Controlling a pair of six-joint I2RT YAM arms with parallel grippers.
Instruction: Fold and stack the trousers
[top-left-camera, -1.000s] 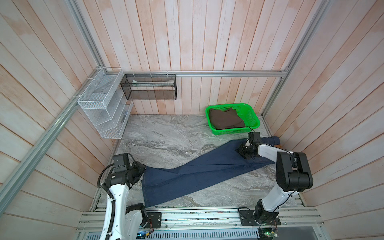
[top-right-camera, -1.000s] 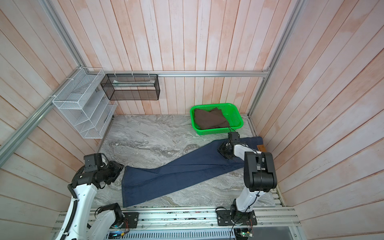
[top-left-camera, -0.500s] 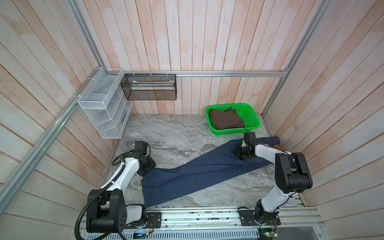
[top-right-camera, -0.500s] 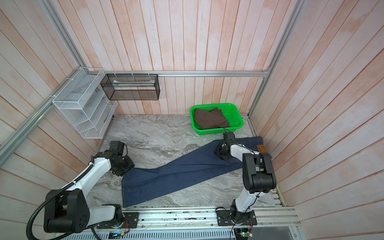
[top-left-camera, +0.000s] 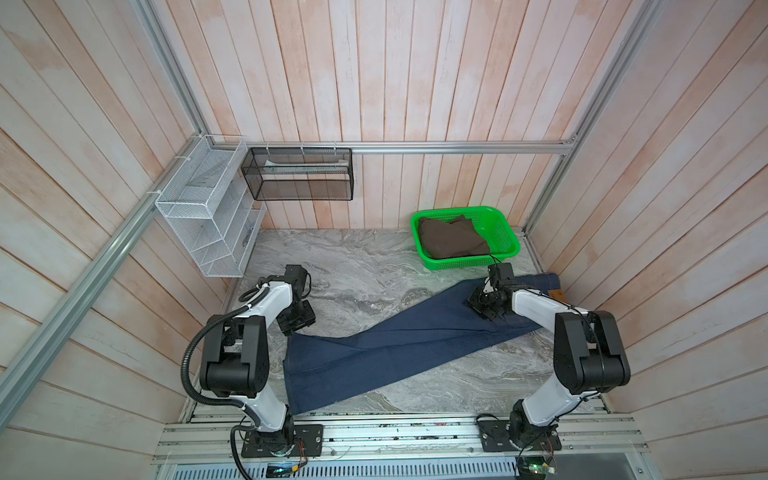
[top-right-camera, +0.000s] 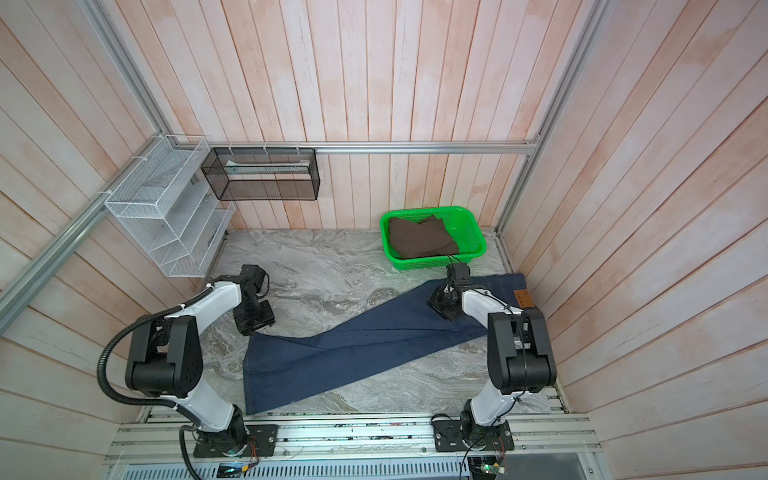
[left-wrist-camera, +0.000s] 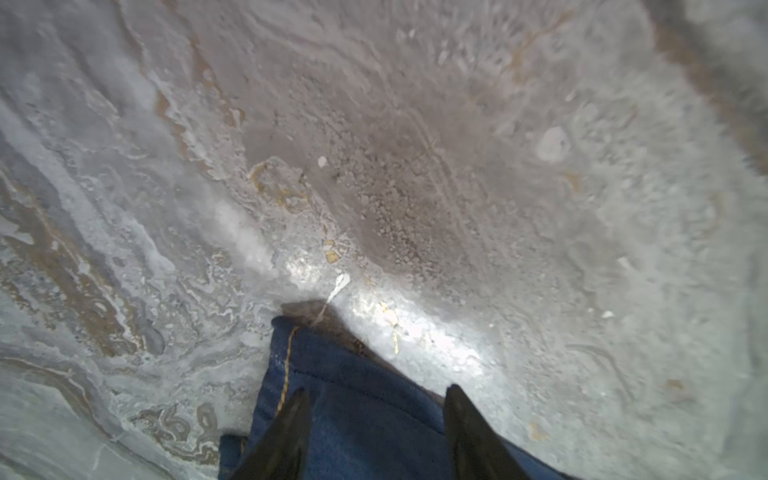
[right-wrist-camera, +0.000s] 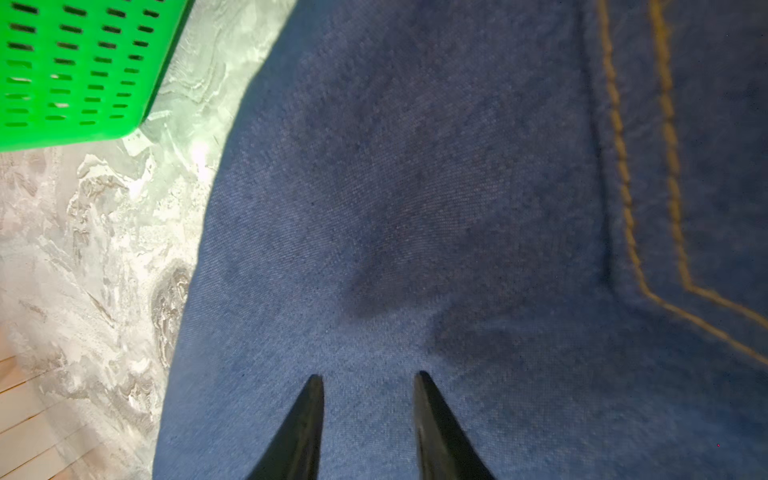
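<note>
The trousers are dark navy jeans lying flat and diagonally on the marble table, hems at the front left. The waist, with its tan patch, is at the back right. My left gripper sits low at the far hem corner. In the left wrist view its jaws stand open over that denim corner. My right gripper rests on the upper part of the trousers. In the right wrist view it is open, with flat denim beneath and no fold between the fingers.
A green basket holding a folded brown garment stands at the back right, just behind the waist. A white wire rack and a black mesh basket hang on the walls. Wooden walls close three sides.
My left arm lowered and turned its gripper at the far hem corner of the trousers. My right gripper shifted slightly left along the denim.
</note>
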